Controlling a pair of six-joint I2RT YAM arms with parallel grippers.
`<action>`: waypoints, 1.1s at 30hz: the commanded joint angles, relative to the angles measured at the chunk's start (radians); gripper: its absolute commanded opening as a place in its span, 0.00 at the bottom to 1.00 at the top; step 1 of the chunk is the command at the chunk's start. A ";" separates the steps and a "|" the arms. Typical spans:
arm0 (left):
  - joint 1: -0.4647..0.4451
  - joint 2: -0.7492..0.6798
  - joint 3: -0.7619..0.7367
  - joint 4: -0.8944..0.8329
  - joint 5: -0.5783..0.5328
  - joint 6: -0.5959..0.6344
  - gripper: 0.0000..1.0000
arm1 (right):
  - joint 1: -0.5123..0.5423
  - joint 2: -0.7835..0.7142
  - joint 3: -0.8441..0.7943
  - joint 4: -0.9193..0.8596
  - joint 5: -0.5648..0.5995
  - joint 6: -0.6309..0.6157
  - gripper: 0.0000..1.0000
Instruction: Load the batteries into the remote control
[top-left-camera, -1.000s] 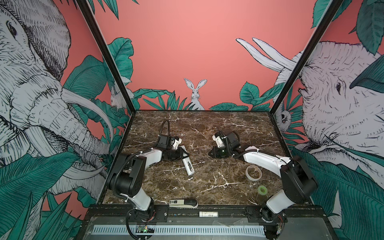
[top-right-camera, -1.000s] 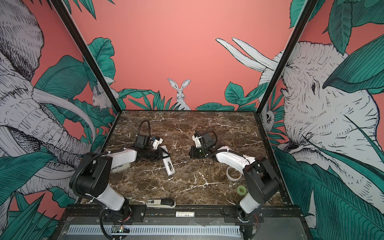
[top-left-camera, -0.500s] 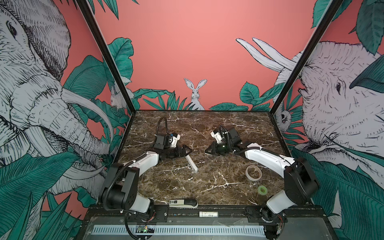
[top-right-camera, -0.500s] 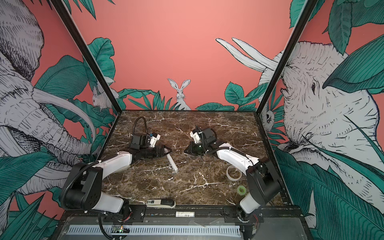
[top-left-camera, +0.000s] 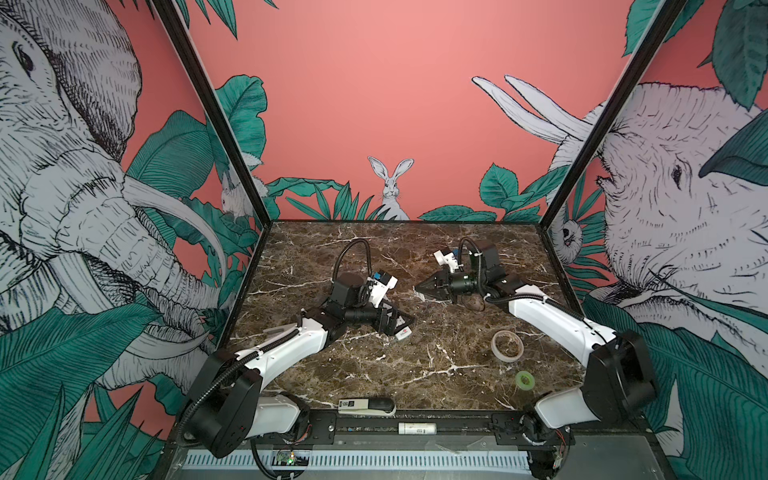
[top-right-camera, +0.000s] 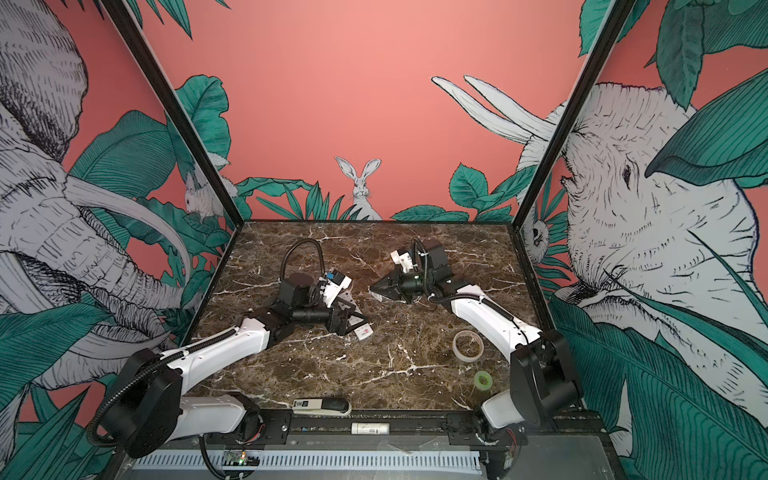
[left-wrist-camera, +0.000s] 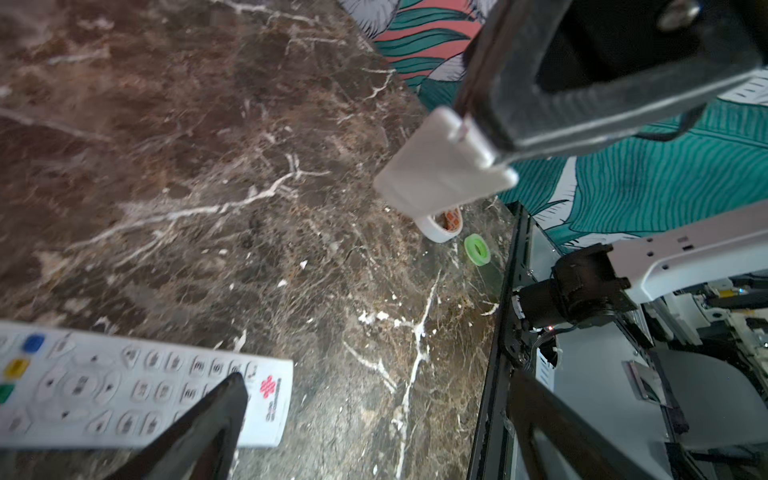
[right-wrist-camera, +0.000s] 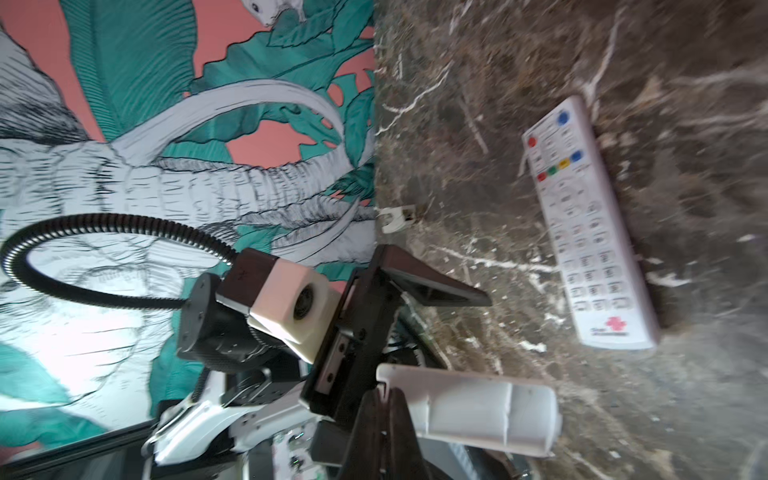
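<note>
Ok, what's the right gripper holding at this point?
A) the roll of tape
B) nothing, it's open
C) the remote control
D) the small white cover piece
D: the right gripper is shut on the small white cover piece, while the remote control lies buttons-up on the marble table, outside its grasp.

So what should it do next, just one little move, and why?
Probably the right gripper should lay the white cover down on bare table. It is shut on that cover, so it cannot pick up anything else. The remote lies buttons up near the open left gripper, and no batteries are in view.
</note>
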 joint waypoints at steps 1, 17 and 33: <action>-0.009 -0.003 -0.008 0.163 0.040 0.029 0.99 | 0.002 -0.041 -0.067 0.275 -0.115 0.232 0.00; -0.060 -0.027 0.016 0.331 0.183 0.135 0.85 | 0.040 -0.190 -0.131 0.205 -0.111 0.294 0.00; -0.098 -0.066 0.011 0.353 0.204 0.158 0.55 | 0.046 -0.189 -0.122 0.157 -0.125 0.281 0.00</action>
